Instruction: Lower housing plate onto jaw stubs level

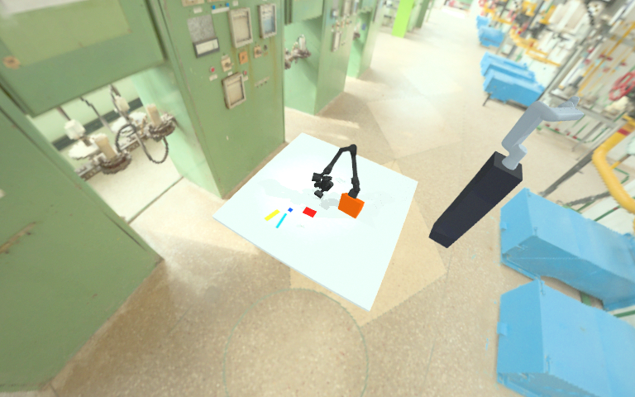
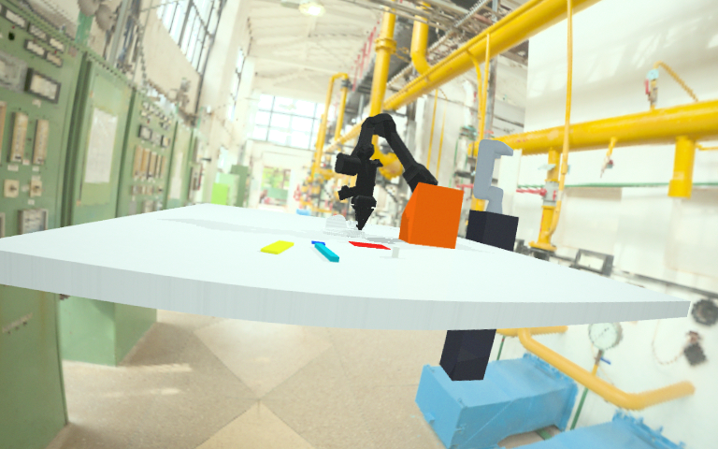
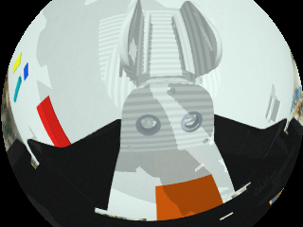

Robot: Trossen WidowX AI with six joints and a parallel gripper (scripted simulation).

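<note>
Pincer (image 1: 319, 193) (image 2: 360, 227) (image 3: 167, 121), black, one: clenched on the housing plate, pointed downward low over the table (image 1: 336, 261) (image 2: 317, 281) (image 3: 256, 47). Housing plate (image 3: 165, 106), pale grey, two round holes: held between the fingers, seen in the wrist view just beside a pale assembly (image 3: 196, 43) with two curved upright sides; contact and seating on the stubs cannot be told. Red tile (image 1: 308, 212) (image 2: 369, 245) (image 3: 51, 120), yellow bar (image 1: 272, 214) (image 2: 277, 247) (image 3: 17, 62), cyan bar (image 1: 281, 220) (image 2: 325, 252) (image 3: 18, 89) and blue square (image 1: 290, 209) (image 2: 317, 242) (image 3: 26, 71): laid out apart from one another on the table. Orange block (image 1: 350, 205) (image 2: 434, 215) (image 3: 187, 196): placed at the arm's foot.
</note>
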